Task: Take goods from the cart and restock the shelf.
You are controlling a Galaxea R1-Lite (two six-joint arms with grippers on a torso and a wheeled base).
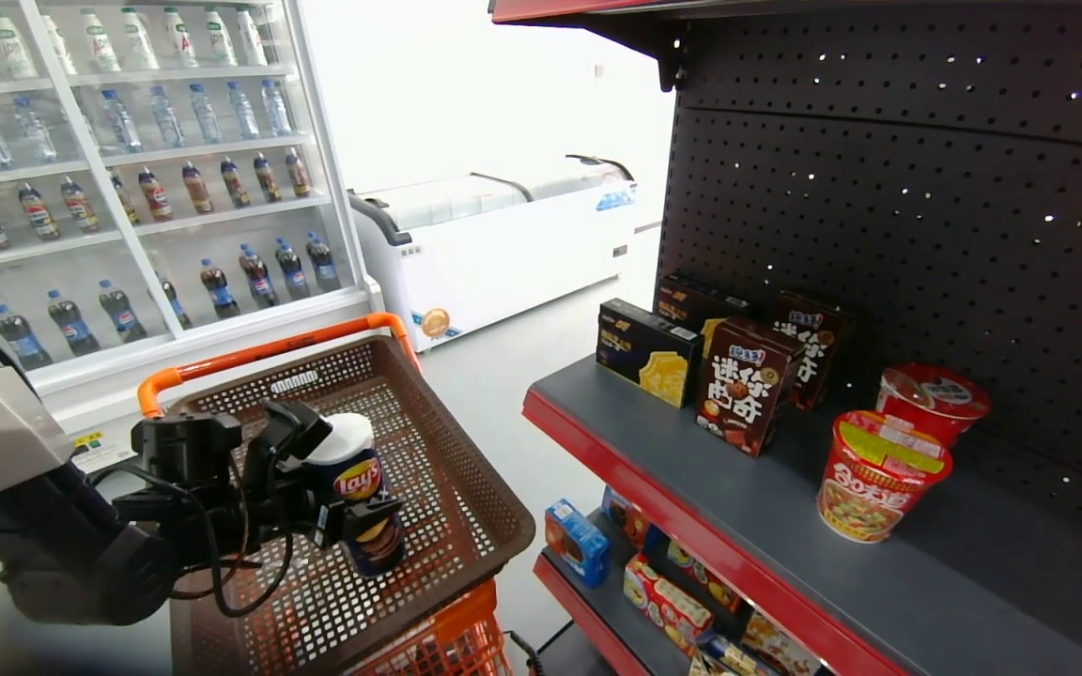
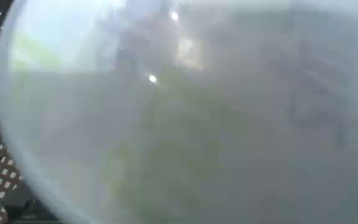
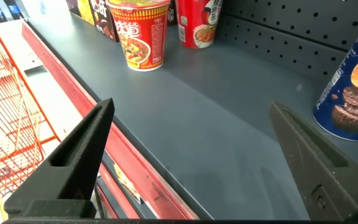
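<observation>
A dark blue chip can (image 1: 361,493) with a white lid stands upright over the brown cart basket (image 1: 466,488), and my left gripper (image 1: 339,488) is open around it. In the left wrist view the can's pale lid (image 2: 185,124) sits right against the camera. My right gripper (image 3: 194,168) is open, its two dark fingers (image 3: 73,162) spread above the grey shelf board (image 3: 216,124) near its red front edge. A blue biscuit can (image 3: 350,93) stands on the shelf beyond the right gripper.
The grey shelf (image 1: 785,507) carries dark snack boxes (image 1: 748,385) and two red noodle cups (image 1: 879,474). A lower shelf holds several packets (image 1: 668,601). A drinks fridge (image 1: 128,169) and a white chest freezer (image 1: 494,244) stand behind the cart. Bare board lies at the shelf's front.
</observation>
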